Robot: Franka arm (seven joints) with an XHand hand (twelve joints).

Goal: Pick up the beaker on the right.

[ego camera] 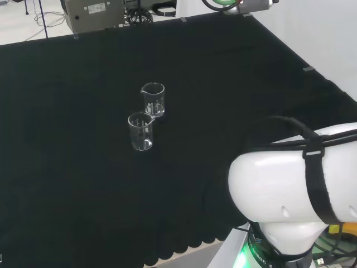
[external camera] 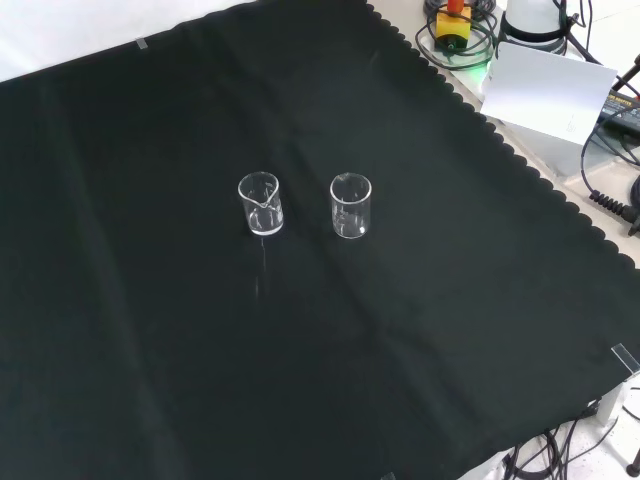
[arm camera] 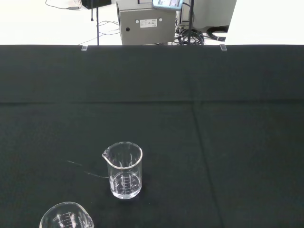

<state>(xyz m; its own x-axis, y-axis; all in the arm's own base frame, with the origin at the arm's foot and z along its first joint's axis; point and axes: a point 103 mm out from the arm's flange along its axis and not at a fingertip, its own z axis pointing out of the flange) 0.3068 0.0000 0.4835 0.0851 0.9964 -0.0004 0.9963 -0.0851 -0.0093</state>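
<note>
Two small clear glass beakers stand upright and empty on the black cloth. In the front view they are side by side, one beaker on the left (external camera: pixel 261 203) and the other beaker on the right (external camera: pixel 350 206), a short gap between them. The head view shows them nearly touching: the farther beaker (ego camera: pixel 153 99) sits just behind the nearer beaker (ego camera: pixel 140 131). From the wrist view, one beaker (arm camera: pixel 124 170) is whole with its spout plain, while the second beaker (arm camera: pixel 66 218) is cut off at the picture's edge. The arm's white link (ego camera: pixel 290 190) is well away from both.
A grey equipment box (ego camera: pixel 92 14) and stands sit beyond the cloth's far edge. A white card (external camera: pixel 545 85), cables and a yellow and red device (external camera: pixel 452 25) lie past the scalloped cloth edge (external camera: pixel 520 165). Open black cloth (external camera: pixel 300 350) surrounds the beakers.
</note>
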